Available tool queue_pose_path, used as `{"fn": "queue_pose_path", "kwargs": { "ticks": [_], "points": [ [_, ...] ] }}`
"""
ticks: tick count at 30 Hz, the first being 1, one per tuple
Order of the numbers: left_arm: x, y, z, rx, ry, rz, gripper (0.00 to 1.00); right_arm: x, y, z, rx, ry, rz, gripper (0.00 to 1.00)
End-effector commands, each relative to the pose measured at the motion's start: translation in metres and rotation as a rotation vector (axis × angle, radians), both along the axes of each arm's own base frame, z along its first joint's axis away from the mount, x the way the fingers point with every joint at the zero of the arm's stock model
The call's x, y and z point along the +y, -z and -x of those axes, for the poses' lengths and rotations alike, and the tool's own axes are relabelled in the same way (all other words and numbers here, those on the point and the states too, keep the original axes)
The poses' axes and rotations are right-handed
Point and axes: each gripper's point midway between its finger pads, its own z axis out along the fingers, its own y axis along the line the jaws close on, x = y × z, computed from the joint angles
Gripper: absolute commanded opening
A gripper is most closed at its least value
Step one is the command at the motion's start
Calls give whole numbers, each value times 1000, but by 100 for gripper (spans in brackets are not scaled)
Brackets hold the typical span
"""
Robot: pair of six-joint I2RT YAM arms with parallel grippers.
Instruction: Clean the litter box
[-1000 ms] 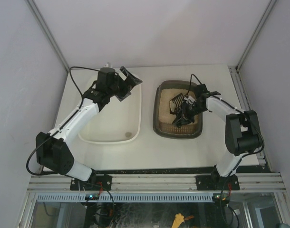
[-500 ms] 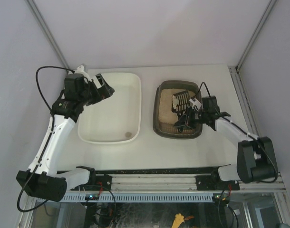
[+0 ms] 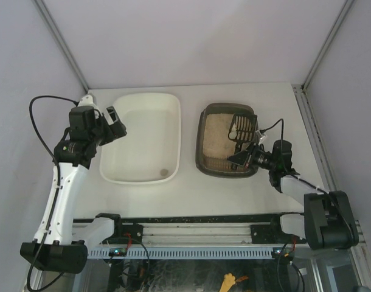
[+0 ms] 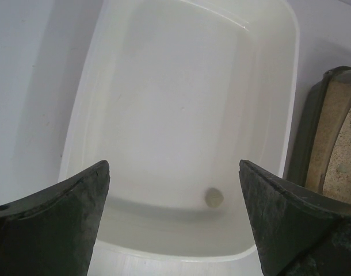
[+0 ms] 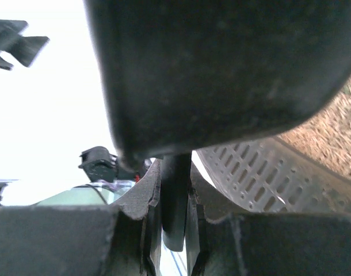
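The litter box (image 3: 200, 141) sits on the right half of the white table (image 3: 191, 196), just right of a bigger tub (image 3: 177, 141) and apart from it by a narrow strip of table. We see a small rectangular tray with rounded corners, made of dark grey-brown plastic with a slightly see-through wall. The left wrist view catches its smooth, thick rim (image 4: 313, 135) at the right edge. Inside lies beige, sandy litter (image 3: 214, 131), grainy and rough in the right wrist view (image 5: 331, 129).

A black scoop (image 3: 241, 125) with a slotted head stands tilted over the far right part of the box. Its handle runs down toward the near right corner. The right gripper (image 3: 239, 159) is pressed together on that handle. In the right wrist view the thin dark bar (image 5: 175, 198) is pinched between the two fingers (image 5: 142, 210), with the litter box's rows of slots just to the right.

The left gripper (image 3: 115, 123) hangs over the left rim of the tub with its jaws spread wide and nothing between them. Its dark, matte fingers (image 4: 66, 204) frame the tub from above.

The tub is cream-white, smooth and glossy, a deep rounded rectangle (image 4: 77, 129). One small, round, pale lump (image 3: 165, 172) rests on its floor by the near right corner (image 4: 214, 197).
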Motion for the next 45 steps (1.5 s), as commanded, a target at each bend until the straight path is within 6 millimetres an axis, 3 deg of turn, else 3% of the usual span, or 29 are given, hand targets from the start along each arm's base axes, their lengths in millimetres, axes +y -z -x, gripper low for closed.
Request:
{"fn": "queue_pose_path", "kwargs": {
  "ticks": [1,6,10,14,19,23,28,32,36,41,45],
  "points": [
    [7,1,10,-39,-26,-9,98,-1,-50,-14,-179,-40,-151,0],
    [13,4,15,-47,-46,-30,98,21,-45,-8,-98,-181,-198,0],
    [14,9,16,-45,-48,-35,98,7,-56,-16,-37,-135,-333,0],
    [16,9,17,-45,-59,-41,97,29,-48,-2,12,-234,-341,0],
    [17,11,17,-43,-60,-44,98,11,-45,-15,31,-129,-362,0],
    [16,12,16,-38,-62,-40,97,42,-42,0,48,-251,-301,0],
    [16,13,15,-39,-65,-33,97,19,-45,-18,33,-159,-327,0],
    [19,7,17,-46,-89,-29,98,34,-40,-8,64,-229,-316,0],
    [27,4,16,-61,-141,-31,100,22,-42,-18,67,-171,-364,0],
    [42,1,16,-71,-217,-44,100,44,-36,-5,97,-259,-341,0],
    [32,-10,17,-80,-173,4,98,45,-36,-10,109,-242,-359,0]
  ]
}}
